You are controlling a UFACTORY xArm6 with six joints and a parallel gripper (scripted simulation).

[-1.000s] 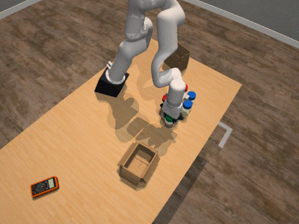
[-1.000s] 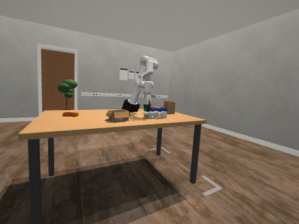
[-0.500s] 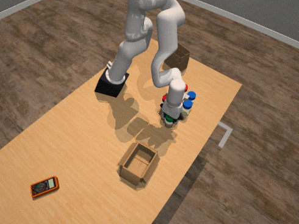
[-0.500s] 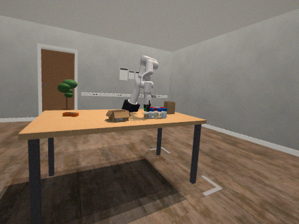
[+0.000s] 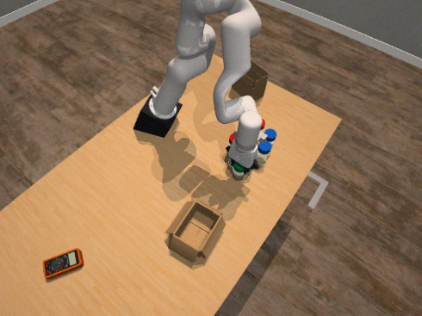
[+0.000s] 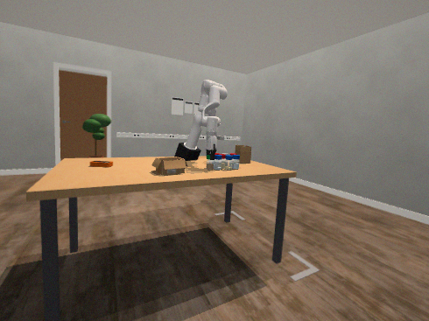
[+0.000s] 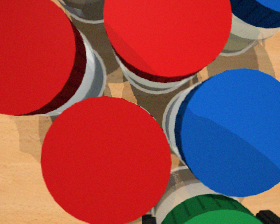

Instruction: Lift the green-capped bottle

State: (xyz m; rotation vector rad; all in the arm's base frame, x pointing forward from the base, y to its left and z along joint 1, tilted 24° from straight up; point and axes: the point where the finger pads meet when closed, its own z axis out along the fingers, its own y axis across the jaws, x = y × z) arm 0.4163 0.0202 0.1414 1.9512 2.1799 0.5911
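Note:
The bottle with the green cap [image 5: 238, 168] [image 7: 212, 212] [image 6: 209, 158] stands at the near edge of a tight cluster of bottles on the table [image 5: 108, 202]. My gripper [image 5: 242, 164] [image 6: 211, 153] points straight down over it and is shut on it; the fingers are mostly hidden by the wrist. In the wrist view the green cap shows at the bottom edge. Three red-capped bottles [image 7: 105, 160] [image 7: 167, 35] [image 7: 30, 55] and blue-capped bottles [image 7: 232, 132] [image 5: 264, 147] [image 5: 269, 134] stand close around it, all upright.
An open cardboard box [image 5: 195, 232] [image 6: 168, 165] lies nearer the front. A closed brown box [image 5: 251, 82] [image 6: 243, 153] stands behind the cluster. An orange multimeter [image 5: 63, 263] [image 6: 101, 163] lies at the far left. The arm's black base [image 5: 157, 120] is behind.

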